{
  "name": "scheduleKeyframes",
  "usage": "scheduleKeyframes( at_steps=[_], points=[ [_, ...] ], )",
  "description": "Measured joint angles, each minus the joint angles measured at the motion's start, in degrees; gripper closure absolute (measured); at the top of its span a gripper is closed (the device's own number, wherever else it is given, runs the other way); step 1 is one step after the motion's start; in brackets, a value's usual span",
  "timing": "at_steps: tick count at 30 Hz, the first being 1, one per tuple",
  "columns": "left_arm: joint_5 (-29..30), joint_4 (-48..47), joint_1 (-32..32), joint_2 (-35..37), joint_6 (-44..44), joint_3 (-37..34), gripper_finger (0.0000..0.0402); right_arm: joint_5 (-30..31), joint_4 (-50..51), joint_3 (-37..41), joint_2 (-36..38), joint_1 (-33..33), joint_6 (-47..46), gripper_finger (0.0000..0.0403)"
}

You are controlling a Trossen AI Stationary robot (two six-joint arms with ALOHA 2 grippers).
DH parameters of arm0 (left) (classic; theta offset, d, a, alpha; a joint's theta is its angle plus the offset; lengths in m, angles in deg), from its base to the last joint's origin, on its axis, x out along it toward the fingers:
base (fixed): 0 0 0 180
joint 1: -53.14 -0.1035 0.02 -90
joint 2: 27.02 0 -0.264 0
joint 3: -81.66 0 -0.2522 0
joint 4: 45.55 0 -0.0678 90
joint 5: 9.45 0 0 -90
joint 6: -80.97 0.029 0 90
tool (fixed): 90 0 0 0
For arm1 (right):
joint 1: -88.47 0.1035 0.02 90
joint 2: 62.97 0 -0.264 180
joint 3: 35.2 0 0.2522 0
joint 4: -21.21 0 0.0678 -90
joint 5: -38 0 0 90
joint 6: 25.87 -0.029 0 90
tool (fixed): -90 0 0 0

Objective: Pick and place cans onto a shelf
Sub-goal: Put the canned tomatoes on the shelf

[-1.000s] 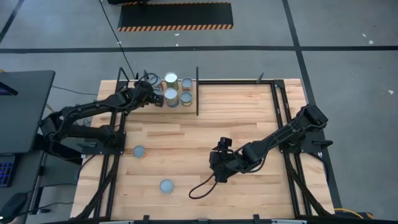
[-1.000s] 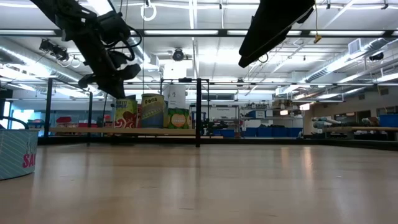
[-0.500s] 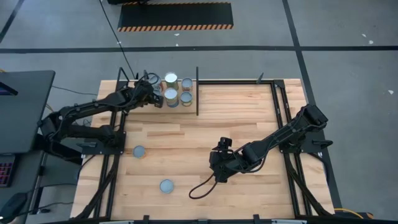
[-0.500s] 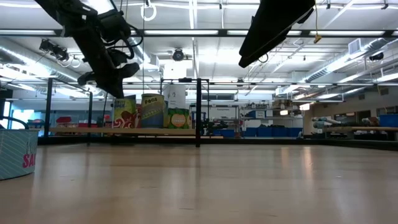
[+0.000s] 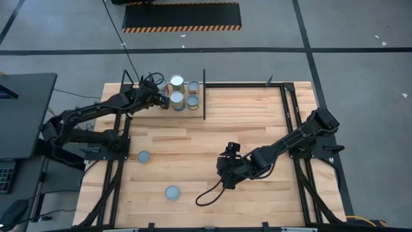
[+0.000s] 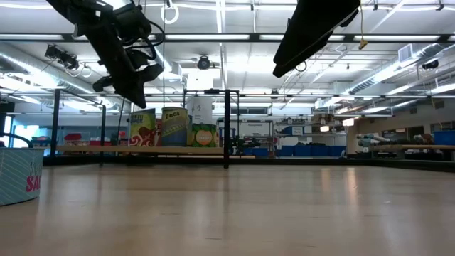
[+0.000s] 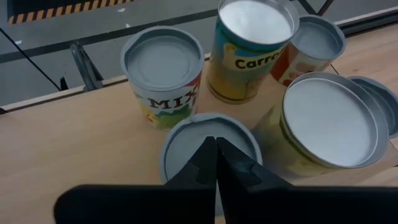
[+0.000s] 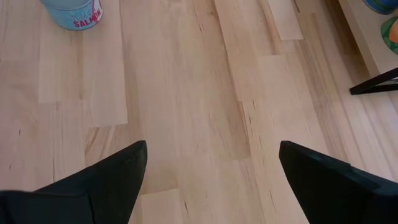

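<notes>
Several cans [image 5: 177, 101] stand upright on the shelf [image 5: 187, 115] at the table's far left; they also show in the low view [image 6: 174, 126]. My left gripper [image 7: 216, 142] is shut and hovers over the top of one shelf can [image 7: 180, 140], beside the can marked MIX [image 7: 163, 68] and a wider can [image 7: 329, 121]. In the low view my left gripper [image 6: 135, 99] is just above the can tops. Two more cans [image 5: 143, 156] [image 5: 172, 192] stand on the table. My right gripper [image 5: 226, 169] is open and empty over the table's middle.
A black post [image 5: 205, 93] marks the shelf's right end. A blue can marked SALMON [image 8: 73, 12] stands on the table ahead of my right gripper [image 8: 211, 168] and shows in the low view [image 6: 18, 174]. A dark cable [image 5: 209, 193] loops near the front.
My left gripper has risen a little above the shelf cans. The cans have stayed where they were.
</notes>
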Motion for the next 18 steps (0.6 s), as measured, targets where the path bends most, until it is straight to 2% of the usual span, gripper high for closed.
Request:
scheduleKeyframes(
  at_steps=[4,9,13,15,18],
  points=[
    [-0.5,-0.4,0.0,0.0,0.3,0.0,0.0393,0.0,0.0,0.0,0.0,0.0,0.0,0.0029],
    [-6.5,-3.7,3.5,3.1,1.0,0.0,0.0396,0.0,0.3,0.0,0.0,0.0,0.0,0.0029],
    [-12.3,-8.9,12.5,8.6,-2.7,0.0,0.0398,0.0,1.4,0.0,0.0,0.0,0.0,0.0029],
    [-14.7,-11.5,18.8,10.7,-5.9,0.0,0.0398,0.0,1.4,0.0,0.0,0.0,-0.1,0.0029],
    [-15.1,-15.3,30.5,11.7,-11.8,0.0,0.0397,0.0,1.2,0.0,0.0,0.0,-0.6,0.0029]
  ],
)
